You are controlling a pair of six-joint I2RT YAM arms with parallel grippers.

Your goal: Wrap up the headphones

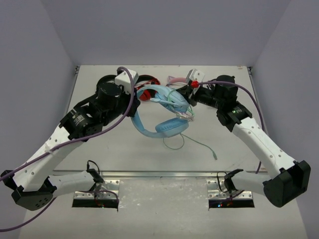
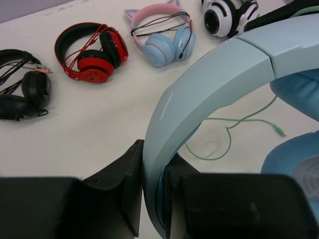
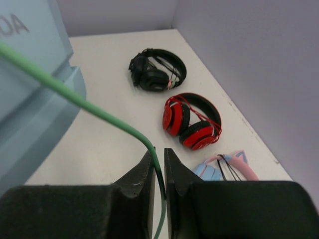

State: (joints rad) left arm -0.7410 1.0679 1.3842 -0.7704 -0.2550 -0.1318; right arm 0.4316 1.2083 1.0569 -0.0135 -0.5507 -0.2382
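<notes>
The light-blue headphones [image 1: 167,102] are held above the table's middle, one padded cup [image 1: 171,127] low at the front. My left gripper [image 1: 135,108] is shut on the wide blue headband [image 2: 209,84]; in the left wrist view the fingers [image 2: 130,184] clamp both sides of the band. My right gripper [image 1: 187,96] is shut on the thin pale-green cable [image 3: 99,112], which runs up between its fingertips [image 3: 149,167]. The rest of the cable [image 1: 199,144] trails over the table to its plug at the right front. It also shows in the left wrist view [image 2: 229,134].
Along the back edge lie black headphones [image 2: 22,89], red headphones [image 2: 92,52], a light-blue pair with a pink cat-ear band [image 2: 162,35] and a white-and-black pair [image 2: 227,15]. Grey walls enclose the table on three sides.
</notes>
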